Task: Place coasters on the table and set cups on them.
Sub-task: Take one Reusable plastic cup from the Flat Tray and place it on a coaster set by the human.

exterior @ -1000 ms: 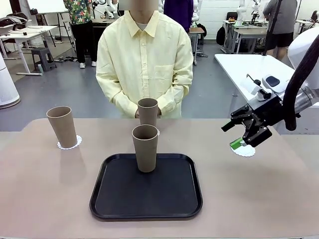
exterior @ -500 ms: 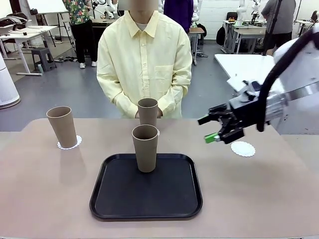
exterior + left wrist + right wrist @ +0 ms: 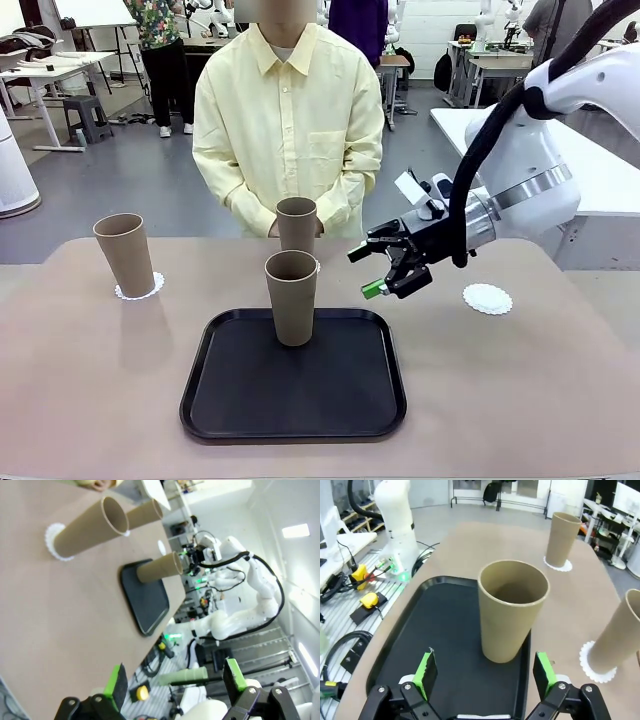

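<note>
Having left the bare right coaster (image 3: 487,298), the right gripper (image 3: 385,268) has swung left toward the tray cup (image 3: 291,297), fingers spread wide and empty, ready to grasp

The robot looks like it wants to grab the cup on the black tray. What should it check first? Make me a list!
1. Right gripper open: ok, and nothing is between its green pads in its wrist view.
2. Cup on the tray upright: ok, standing on the black tray.
3. Gripper lined up with that cup: ok in the right wrist view, the cup sits between the pads, though farther off.
4. Empty coaster ready: ok, it lies bare on the table at the robot's right.
5. Other two cups out of the way: ok, each stands on its own coaster.
6. Person's hands clear: ok, they are folded behind the far cup.
</note>
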`<state>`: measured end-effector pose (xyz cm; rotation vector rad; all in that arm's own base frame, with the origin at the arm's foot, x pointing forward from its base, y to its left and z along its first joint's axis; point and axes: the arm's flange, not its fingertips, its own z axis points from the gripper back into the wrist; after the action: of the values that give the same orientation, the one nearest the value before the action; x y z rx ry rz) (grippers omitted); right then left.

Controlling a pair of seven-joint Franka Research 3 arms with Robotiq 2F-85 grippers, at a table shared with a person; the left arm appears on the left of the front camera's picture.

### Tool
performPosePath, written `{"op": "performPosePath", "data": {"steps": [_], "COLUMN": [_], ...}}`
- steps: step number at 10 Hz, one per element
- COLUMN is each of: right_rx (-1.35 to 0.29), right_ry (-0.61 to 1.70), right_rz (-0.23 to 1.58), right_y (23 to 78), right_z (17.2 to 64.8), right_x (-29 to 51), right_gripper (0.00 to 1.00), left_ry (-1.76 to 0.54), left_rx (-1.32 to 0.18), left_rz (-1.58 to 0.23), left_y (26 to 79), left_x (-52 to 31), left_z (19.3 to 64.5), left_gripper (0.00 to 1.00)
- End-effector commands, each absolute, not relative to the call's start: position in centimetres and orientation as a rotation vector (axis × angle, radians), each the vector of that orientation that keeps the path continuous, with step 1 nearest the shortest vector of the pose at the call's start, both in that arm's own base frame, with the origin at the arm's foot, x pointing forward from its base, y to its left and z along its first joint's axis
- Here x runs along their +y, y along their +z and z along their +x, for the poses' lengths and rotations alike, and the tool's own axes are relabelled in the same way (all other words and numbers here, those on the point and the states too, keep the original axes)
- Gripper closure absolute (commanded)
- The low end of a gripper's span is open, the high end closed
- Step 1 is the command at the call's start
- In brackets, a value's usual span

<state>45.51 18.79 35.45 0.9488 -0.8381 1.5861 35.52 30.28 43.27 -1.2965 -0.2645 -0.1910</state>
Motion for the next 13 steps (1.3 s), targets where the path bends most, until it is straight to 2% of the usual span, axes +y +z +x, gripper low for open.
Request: {"op": "performPosePath", "data": {"steps": [1, 4, 7, 13], "right_rx": [-0.898, -0.882, -0.869, -0.845], "right_ry": [1.560, 1.484, 1.460, 1.488], "right_rz": [0.894, 0.854, 0.857, 0.875], "right_y": [33.9, 31.9, 32.1, 31.8], "right_z": [46.8, 47.9, 47.7, 47.6], "right_x": [19.6, 20.3, 20.4, 19.4], "right_gripper": [0.00, 0.00, 0.00, 0.00], "left_ry": [-0.186, -0.186, -0.186, -0.186], "left_rx": [-0.266, -0.266, -0.266, -0.266], "left_rz": [-1.295, -1.295, -1.295, -1.295], "left_y": [43.4, 43.4, 43.4, 43.4], "left_x": [30.4, 30.4, 30.4, 30.4], "left_z": [35.4, 35.4, 35.4, 35.4], "left_gripper": [0.00, 0.00, 0.00, 0.00]}}
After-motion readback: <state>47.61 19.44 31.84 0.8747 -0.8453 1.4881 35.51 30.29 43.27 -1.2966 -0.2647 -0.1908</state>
